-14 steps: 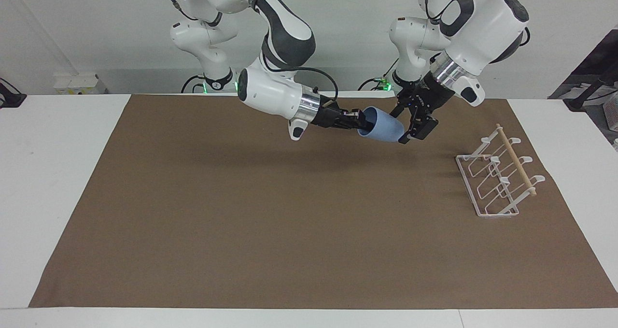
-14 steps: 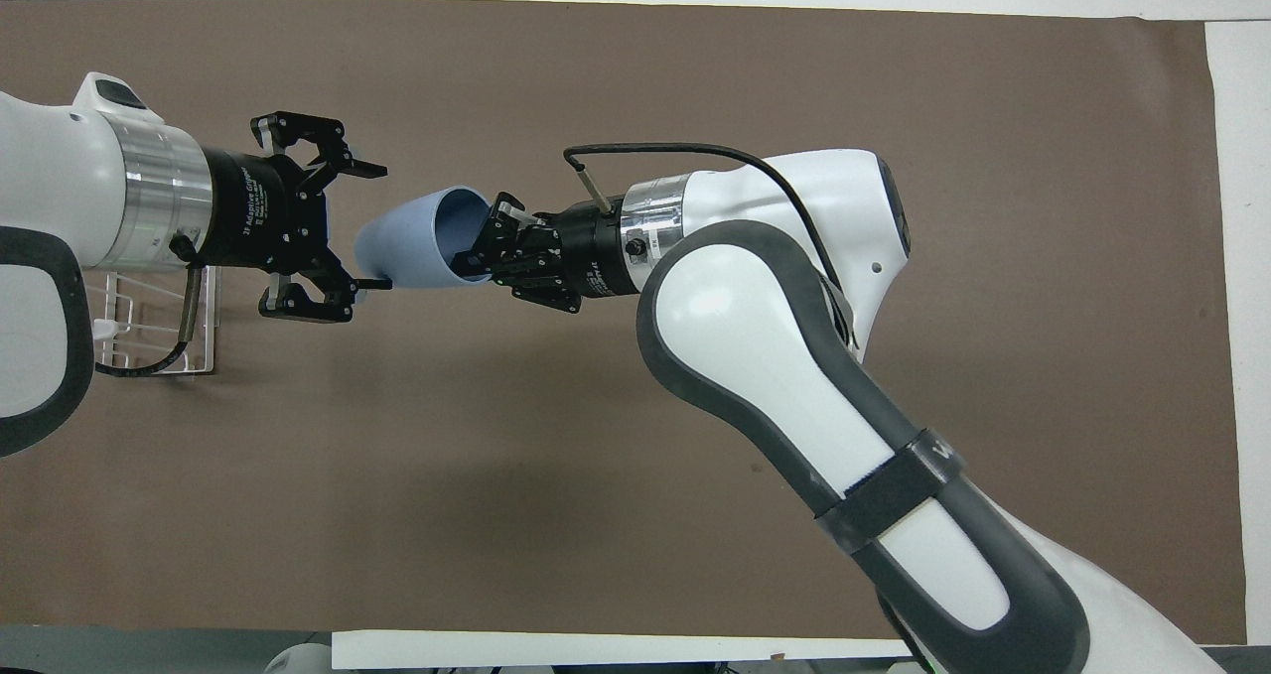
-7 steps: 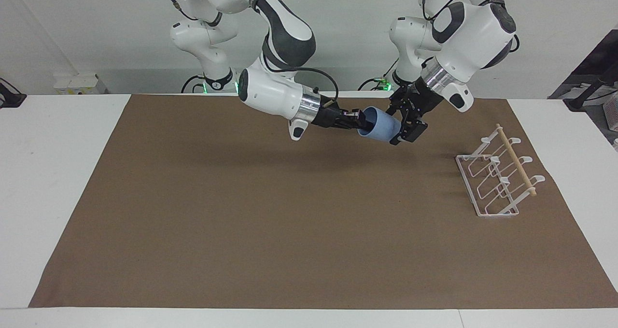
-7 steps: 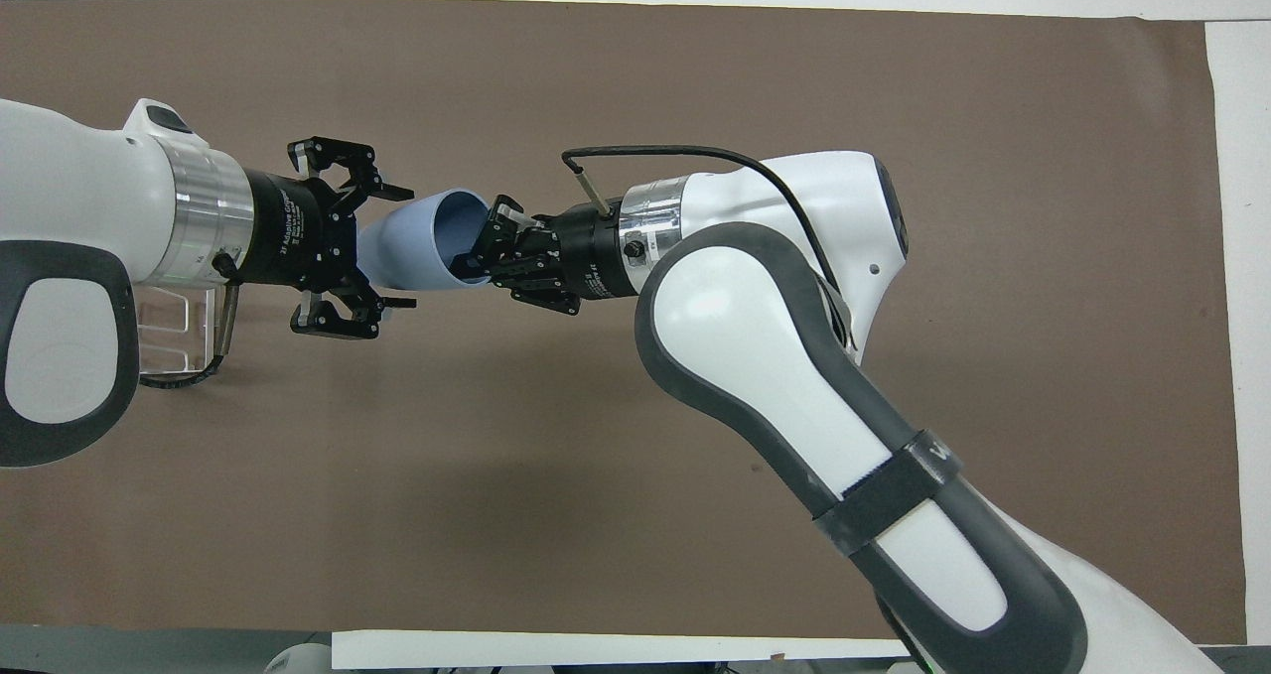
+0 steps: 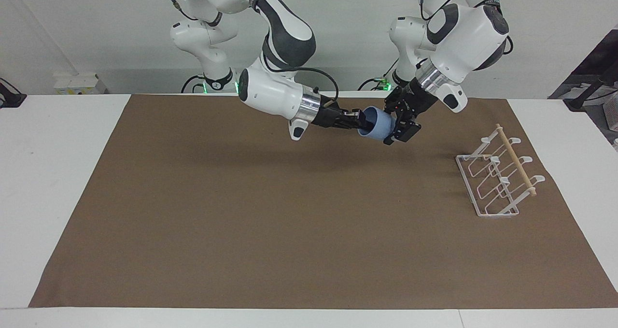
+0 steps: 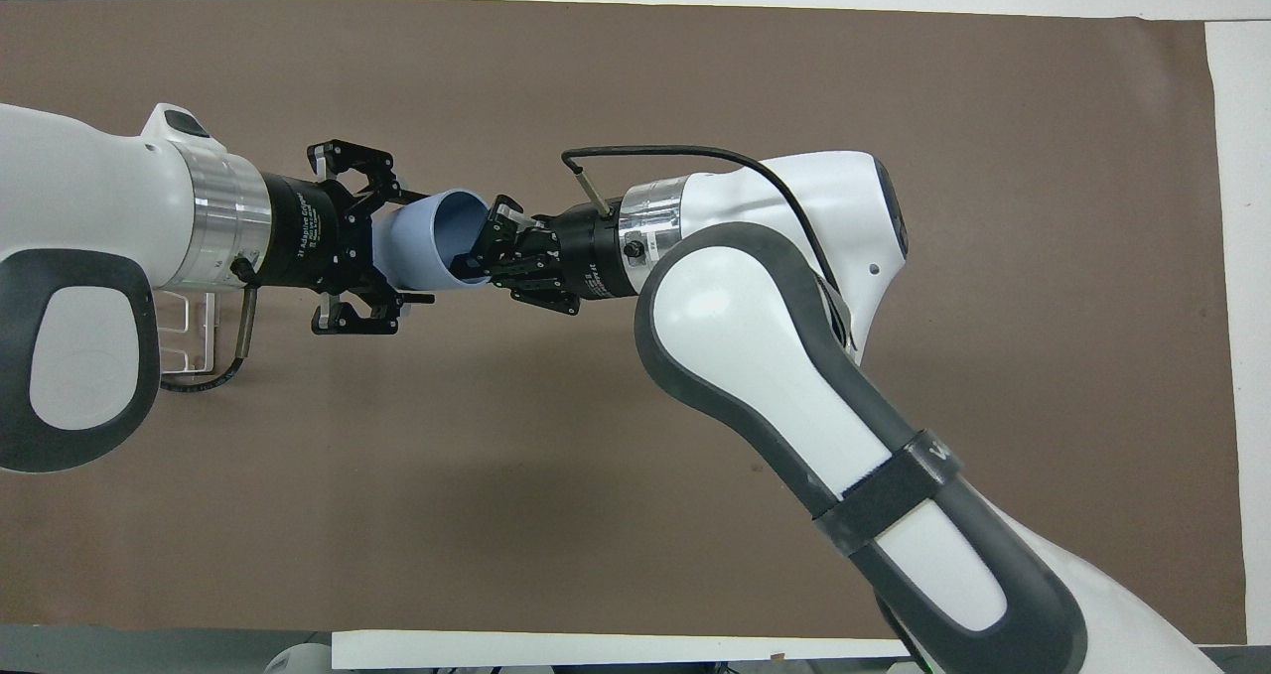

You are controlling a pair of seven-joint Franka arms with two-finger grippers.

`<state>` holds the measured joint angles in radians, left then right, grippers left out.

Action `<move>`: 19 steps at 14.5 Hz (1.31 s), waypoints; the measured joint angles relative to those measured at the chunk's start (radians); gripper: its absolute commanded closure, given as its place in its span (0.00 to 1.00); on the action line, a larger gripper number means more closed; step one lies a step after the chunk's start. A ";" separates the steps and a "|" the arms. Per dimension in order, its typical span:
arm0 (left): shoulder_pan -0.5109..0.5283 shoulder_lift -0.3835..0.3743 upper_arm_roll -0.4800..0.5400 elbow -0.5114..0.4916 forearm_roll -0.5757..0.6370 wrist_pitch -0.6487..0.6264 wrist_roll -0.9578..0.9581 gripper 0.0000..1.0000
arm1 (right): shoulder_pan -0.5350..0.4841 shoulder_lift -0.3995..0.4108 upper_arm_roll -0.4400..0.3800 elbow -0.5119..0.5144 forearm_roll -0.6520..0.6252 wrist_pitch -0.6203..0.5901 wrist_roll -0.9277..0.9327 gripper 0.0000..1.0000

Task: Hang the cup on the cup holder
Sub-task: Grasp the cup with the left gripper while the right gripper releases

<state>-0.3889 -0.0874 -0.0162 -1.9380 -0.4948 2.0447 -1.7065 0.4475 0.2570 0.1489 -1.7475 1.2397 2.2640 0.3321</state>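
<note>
So the small light blue tapered plastic cup (image 5: 377, 125) is up in the air, lying on its side over the brown paper mat (image 5: 270, 231), roughly the 12 o'clock part of the mat in the facing view. The right pincer (image 5: 361, 120) is clenched on the cup's rim, one finger poking inside the open mouth. The left pincer (image 5: 393, 131) comes at it from the closed-bottom end, with its fingers (image 6: 405, 298) set around the cup's base on both sides. They're spread wide, and I honestly can't tell if it's gripping the cup wall yet or not.

The white wire cup holder (image 5: 497, 178) with the light wooden dowel (image 5: 516, 160) along its top sits on the mat toward the left arm's end of the worktop (image 5: 58, 173), about 3 o'clock from the cup in the facing view and well apart from it. In the overhead view most of it hides under the left arm.
</note>
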 measured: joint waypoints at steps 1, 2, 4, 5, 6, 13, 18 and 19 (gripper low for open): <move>0.000 0.000 0.000 -0.001 -0.001 0.004 0.000 0.54 | 0.000 0.000 -0.001 0.000 0.002 0.001 0.009 1.00; 0.000 -0.001 0.000 -0.001 -0.001 0.004 0.000 0.60 | 0.000 0.000 -0.001 0.000 0.002 0.001 0.011 1.00; 0.000 -0.001 0.000 -0.001 -0.001 0.004 0.000 0.67 | 0.000 0.000 -0.001 0.000 0.002 0.001 0.011 1.00; 0.000 -0.001 0.000 -0.001 -0.001 0.004 0.000 0.67 | 0.000 0.000 -0.001 0.000 0.002 0.001 0.011 1.00; 0.000 -0.001 0.000 -0.001 -0.001 0.004 0.000 0.67 | 0.000 0.000 -0.001 0.000 0.002 0.001 0.011 0.78; 0.001 -0.001 0.009 -0.006 -0.002 0.003 -0.011 0.67 | -0.042 -0.030 -0.007 0.012 -0.035 -0.004 0.011 0.01; 0.018 -0.001 0.018 -0.017 0.056 -0.041 -0.016 0.67 | -0.247 -0.137 -0.013 0.018 -0.385 -0.220 0.009 0.01; 0.021 -0.002 0.022 -0.020 0.109 -0.057 -0.018 0.67 | -0.280 -0.154 -0.014 0.018 -0.452 -0.251 0.009 0.01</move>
<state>-0.3677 -0.0894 0.0054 -1.9585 -0.3858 1.9879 -1.7247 0.1673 0.1025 0.1347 -1.7300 0.7879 2.0130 0.3409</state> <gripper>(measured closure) 0.220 0.004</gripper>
